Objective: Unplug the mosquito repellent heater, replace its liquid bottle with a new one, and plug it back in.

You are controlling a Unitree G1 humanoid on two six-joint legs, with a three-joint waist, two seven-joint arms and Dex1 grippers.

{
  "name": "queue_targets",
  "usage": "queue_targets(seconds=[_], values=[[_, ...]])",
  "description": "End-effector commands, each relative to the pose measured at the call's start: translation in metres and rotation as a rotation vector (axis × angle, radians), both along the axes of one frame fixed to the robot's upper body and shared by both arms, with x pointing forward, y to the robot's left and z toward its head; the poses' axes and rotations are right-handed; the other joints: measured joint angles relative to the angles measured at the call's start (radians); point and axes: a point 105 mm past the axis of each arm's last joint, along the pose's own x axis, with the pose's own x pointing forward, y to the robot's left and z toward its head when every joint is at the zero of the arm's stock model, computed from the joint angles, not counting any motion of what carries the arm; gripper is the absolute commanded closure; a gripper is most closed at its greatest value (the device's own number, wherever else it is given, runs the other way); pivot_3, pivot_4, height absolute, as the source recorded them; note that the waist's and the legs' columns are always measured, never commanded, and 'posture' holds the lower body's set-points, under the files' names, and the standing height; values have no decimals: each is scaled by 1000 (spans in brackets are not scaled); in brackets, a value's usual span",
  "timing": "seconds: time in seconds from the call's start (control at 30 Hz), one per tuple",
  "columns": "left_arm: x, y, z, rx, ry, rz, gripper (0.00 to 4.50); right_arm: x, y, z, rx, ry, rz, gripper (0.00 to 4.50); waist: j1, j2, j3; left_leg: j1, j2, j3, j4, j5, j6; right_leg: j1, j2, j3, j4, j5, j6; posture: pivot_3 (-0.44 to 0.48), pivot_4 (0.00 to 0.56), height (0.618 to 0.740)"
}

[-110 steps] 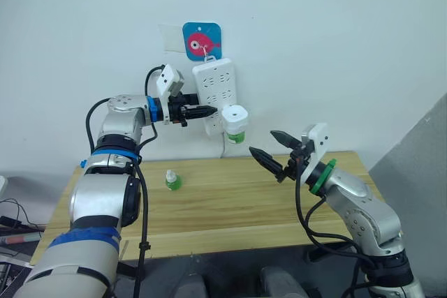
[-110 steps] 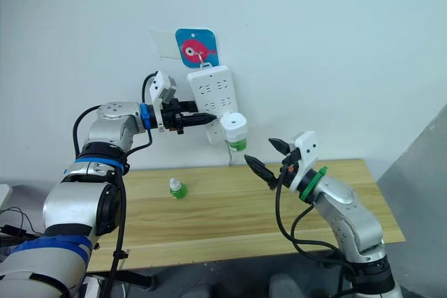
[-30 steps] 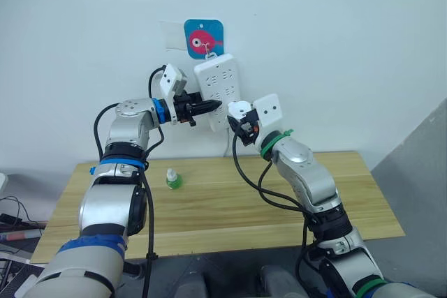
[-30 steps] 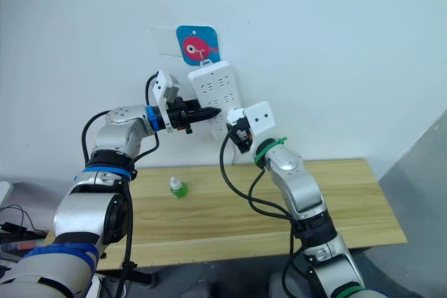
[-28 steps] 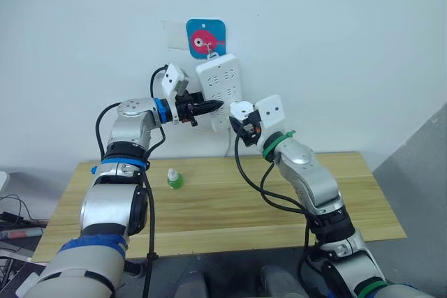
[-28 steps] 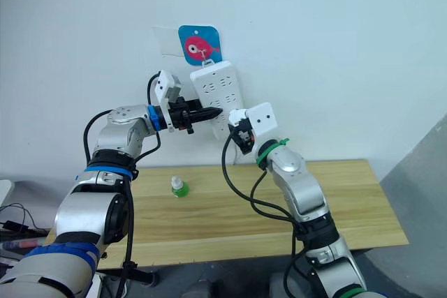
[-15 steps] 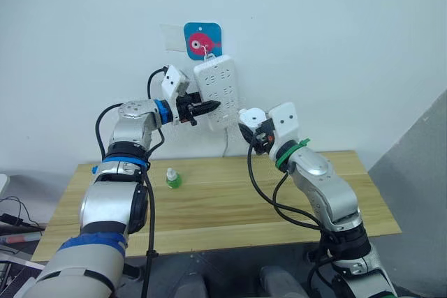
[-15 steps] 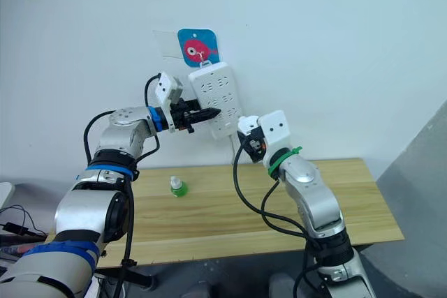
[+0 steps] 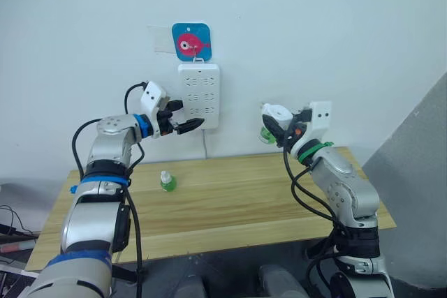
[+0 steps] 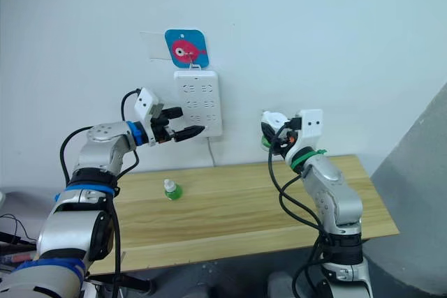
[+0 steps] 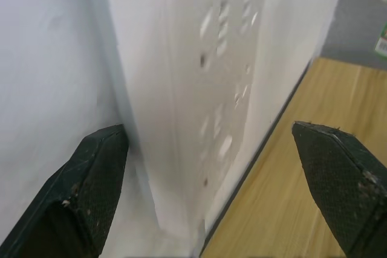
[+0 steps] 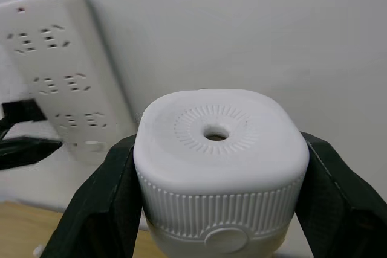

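Note:
My right gripper (image 9: 278, 121) is shut on the white mosquito repellent heater (image 9: 275, 112), holding it in the air to the right of the white power strip (image 9: 198, 95), unplugged and above the table's back edge. Its liquid bottle (image 9: 267, 134) shows green under the heater. In the right wrist view the heater (image 12: 217, 155) sits between both black fingers (image 12: 106, 203), its top hole facing the camera. The new one (image 9: 166, 181), green with a white cap, stands on the table at back left. My left gripper (image 9: 183, 118) is open at the strip's lower left corner, and the strip (image 11: 199, 89) lies between its fingers (image 11: 91, 191).
The power strip hangs on the wall from a hook under a blue fish sticker (image 9: 191, 40), its cord dropping behind the wooden table (image 9: 230, 207). A grey panel (image 9: 419, 172) stands at the right, beyond the table's edge.
The right gripper has pulled the heater off the power strip and carried it right. The strip now hangs straight. The left gripper has drawn back left and opened. The camera also shifted.

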Motion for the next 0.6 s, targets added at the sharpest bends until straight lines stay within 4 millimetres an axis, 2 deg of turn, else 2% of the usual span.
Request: queue_targets(seconds=[0.03,0.07,0.13,0.23,0.3,0.47,0.6], values=[[-16,14,22,13,-127,35,12,2,-8,11,109,1,-16,1554,-1,1,2,0,0,0,0,0,0,0,0,0,0,0,0,-79,91,740],[-25,10,23,5,-145,11,12,2,-9,10,139,21,-19,1554,1,2,4,0,0,0,-1,0,0,0,0,1,0,0,0,-76,92,740],[-49,-12,23,-26,-159,-86,12,2,-11,7,203,65,-16,1554,5,4,7,0,0,0,-1,0,0,0,-2,0,0,0,0,-64,96,740],[-81,-53,18,-23,-191,-220,12,0,-10,3,321,143,15,1554,22,5,10,0,1,0,-1,0,0,0,-5,0,-1,0,0,-48,99,740],[-94,-78,16,-49,-212,-266,12,-2,-8,3,417,193,44,1554,34,6,11,0,-1,1,-1,0,0,1,-5,0,-1,0,0,-43,101,740],[-105,-132,11,-113,-297,-291,12,-7,-4,4,601,281,112,1554,45,8,13,2,-2,9,0,0,0,2,-4,2,-1,0,1,-45,102,740],[-101,-154,7,-155,-327,-259,12,-11,-6,8,690,304,146,1554,44,9,13,2,-1,11,-1,0,0,1,-2,4,-2,-1,2,-53,101,740]])
